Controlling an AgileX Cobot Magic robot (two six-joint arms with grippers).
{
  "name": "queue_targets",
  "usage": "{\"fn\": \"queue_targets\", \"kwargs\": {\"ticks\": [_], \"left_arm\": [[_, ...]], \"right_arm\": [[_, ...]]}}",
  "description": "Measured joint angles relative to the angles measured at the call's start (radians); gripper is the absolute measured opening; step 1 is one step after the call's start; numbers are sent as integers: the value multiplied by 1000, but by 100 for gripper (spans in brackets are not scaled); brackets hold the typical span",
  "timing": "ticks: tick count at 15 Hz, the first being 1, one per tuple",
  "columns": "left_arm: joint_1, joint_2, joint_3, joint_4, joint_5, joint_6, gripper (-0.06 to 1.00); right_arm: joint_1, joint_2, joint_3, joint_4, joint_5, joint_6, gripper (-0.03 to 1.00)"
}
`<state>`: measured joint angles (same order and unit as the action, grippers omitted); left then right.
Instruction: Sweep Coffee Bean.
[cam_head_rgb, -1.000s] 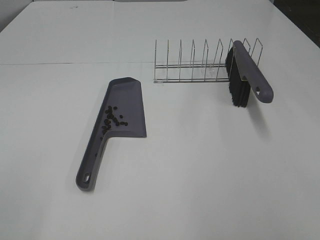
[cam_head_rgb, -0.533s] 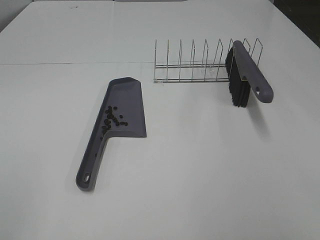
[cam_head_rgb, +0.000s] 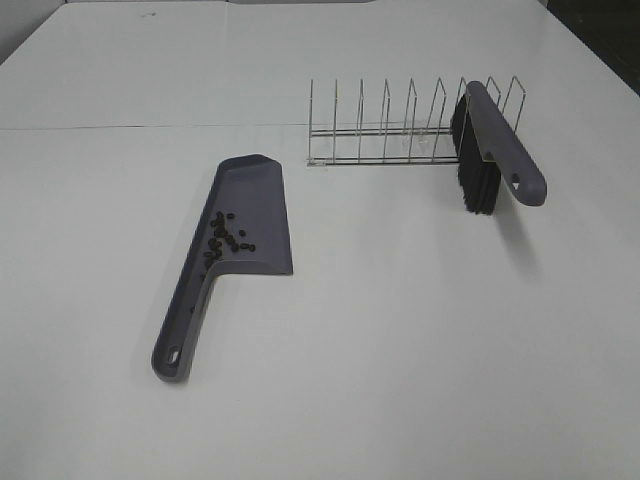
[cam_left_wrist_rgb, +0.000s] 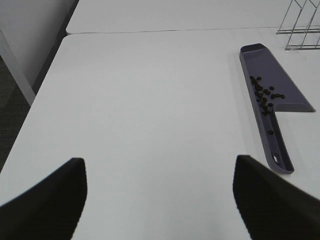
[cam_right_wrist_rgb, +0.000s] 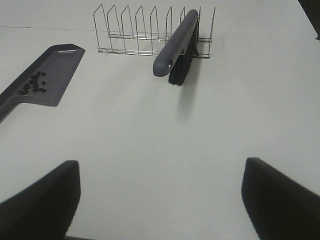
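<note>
Exterior high: coffee bean (cam_head_rgb: 225, 237) cluster already in dustpan (cam_head_rgb: 255, 215), mid-table toward left edge; none visible loose on table (cam_head_rgb: 400, 330). Brush (cam_head_rgb: 490, 150) parked in wire rack (cam_head_rgb: 400, 125) nr far right corner. Left gripper (cam_left_wrist_rgb: 159, 192) & right gripper (cam_right_wrist_rgb: 161, 192) wide open, holding nothing, back at near edge. Judged: sweep done/wrap-up; no further move needed.

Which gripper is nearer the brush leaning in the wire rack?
Right. The right gripper faces the brush straight ahead across bare table, while the left gripper looks at the dustpan instead, with the brush outside its view. Both are open and empty.
</note>
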<state>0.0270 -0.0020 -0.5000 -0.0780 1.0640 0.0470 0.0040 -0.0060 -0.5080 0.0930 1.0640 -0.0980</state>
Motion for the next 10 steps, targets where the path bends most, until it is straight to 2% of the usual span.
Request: {"fn": "queue_targets", "kwargs": {"ticks": [10], "left_arm": [[0, 0, 0, 0, 0, 1, 73]], "right_arm": [[0, 0, 0, 1, 0, 0, 75]]}}
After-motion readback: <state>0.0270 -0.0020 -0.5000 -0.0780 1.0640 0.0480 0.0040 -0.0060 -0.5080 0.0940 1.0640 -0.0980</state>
